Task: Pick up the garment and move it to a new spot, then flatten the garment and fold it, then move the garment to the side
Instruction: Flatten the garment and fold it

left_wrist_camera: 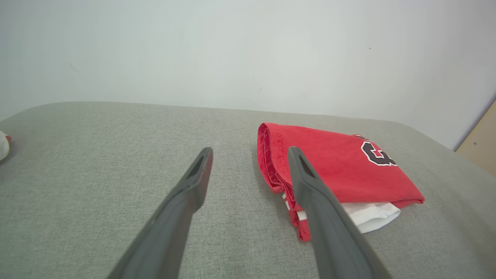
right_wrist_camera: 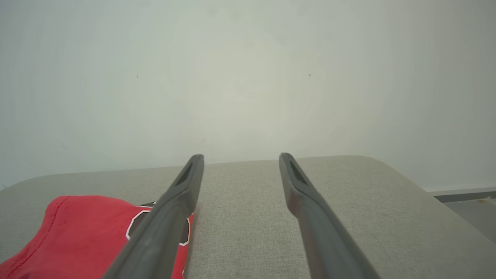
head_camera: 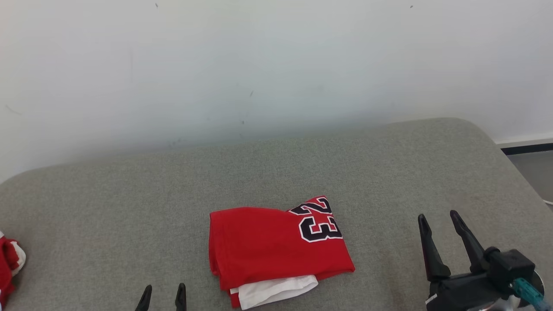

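**Item:** folded red sports jersey [head_camera: 268,242] in soft knit cloth. Black numerals "23" edged in white sit at its far right corner, and a white layer pokes out under the near edge.

**Location:** flat on the grey cloth-covered counter [head_camera: 108,207], about mid-width and toward the near side. It lies between the two tools and is touched by neither.

**Handling (my judgement):** light, limp and without stiffness. It is several loose layers stacked, so a pinch on the top layer alone would likely peel the fold open. Cloth on cloth should drag rather than slide.

**Where to hold:**
- The left edge is a thick rounded fold and looks the best place to pinch all layers at once.
- Better still, one tool at each end, so the bundle lifts level.
- Avoid the loose white flap.

**Left tool** [head_camera: 164,291]: two dark fingers spread apart and empty, just off the jersey's near left corner.

**Right tool** [head_camera: 437,215]: fingers likewise apart and empty, well to the right of the jersey.

**Edges and room:**
- Bare counter lies behind the jersey and to both sides.
- A pale wall [head_camera: 276,65] runs along the far edge.
- The far right corner is rounded, with grey floor [head_camera: 533,168] beyond it.
- A second red-and-white cloth bundle [head_camera: 9,263] sits at the far left edge, so the right side looks freer for setting down.
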`<state>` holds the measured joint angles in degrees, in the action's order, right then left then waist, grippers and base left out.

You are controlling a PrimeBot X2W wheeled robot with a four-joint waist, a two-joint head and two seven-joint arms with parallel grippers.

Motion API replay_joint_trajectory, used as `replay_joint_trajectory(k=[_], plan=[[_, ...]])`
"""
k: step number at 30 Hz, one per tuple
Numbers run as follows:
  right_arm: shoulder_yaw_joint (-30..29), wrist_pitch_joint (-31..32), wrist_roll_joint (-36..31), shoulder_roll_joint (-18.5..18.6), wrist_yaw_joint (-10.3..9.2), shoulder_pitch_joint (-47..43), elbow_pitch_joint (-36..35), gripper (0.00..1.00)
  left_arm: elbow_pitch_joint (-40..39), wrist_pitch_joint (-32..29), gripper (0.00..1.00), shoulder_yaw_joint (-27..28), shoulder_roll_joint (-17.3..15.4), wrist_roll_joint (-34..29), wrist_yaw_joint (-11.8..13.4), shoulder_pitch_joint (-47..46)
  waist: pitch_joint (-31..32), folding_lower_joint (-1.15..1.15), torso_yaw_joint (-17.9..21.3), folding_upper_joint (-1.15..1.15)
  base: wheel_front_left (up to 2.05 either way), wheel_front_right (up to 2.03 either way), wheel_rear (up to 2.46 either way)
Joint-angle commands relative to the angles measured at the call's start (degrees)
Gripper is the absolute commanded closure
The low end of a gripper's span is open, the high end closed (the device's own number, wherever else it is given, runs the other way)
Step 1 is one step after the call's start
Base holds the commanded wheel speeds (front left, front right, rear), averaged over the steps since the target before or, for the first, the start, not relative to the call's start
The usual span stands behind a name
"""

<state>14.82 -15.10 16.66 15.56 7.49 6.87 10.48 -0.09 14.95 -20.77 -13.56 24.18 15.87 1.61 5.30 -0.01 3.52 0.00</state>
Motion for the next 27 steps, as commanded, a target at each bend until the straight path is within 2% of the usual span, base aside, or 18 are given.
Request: replay_joint_trajectory(k=[1,5,11,14,18,27], plan=[[-0.2,-0.1,-0.9,-0.3,0.01,-1.5,-1.2,0.0,-0.1,0.3,0.0,0.5,0.3,-1.0,-0.2,1.3,0.5,0.01,0.2,0.0,0.0,0.0,0.0],[-1.1,-0.1,-3.5,-1.2,0.01,-6.0,-5.6,0.0,-0.8,0.3,0.0,2.7,1.6,-2.9,-1.5,2.4,1.5,0.01,0.2,0.0,0.0,0.0,0.0],[-0.8,-0.1,-5.9,-2.2,0.01,-10.7,-8.7,0.0,-1.2,0.3,0.0,6.4,4.2,-6.4,-4.2,4.5,2.8,0.01,0.0,0.0,0.0,0.0,0.0],[-0.5,-0.1,-6.2,-2.7,0.01,-13.1,-9.5,0.0,-0.9,0.3,0.0,8.5,5.8,-8.7,-6.9,6.3,3.4,0.01,-0.4,0.0,0.0,0.0,0.0],[-0.7,-0.1,-6.5,-3.5,0.01,-14.7,-9.6,0.0,-0.5,0.3,0.0,10.3,7.1,-11.1,-9.1,7.9,3.5,0.01,-0.7,0.0,0.0,0.0,0.0],[-0.8,-0.1,-7.0,-3.9,0.01,-15.4,-9.7,0.0,0.0,0.3,0.0,12.5,9.0,-14.5,-12.2,8.8,3.4,0.01,-1.1,0.0,0.0,0.0,0.0]])
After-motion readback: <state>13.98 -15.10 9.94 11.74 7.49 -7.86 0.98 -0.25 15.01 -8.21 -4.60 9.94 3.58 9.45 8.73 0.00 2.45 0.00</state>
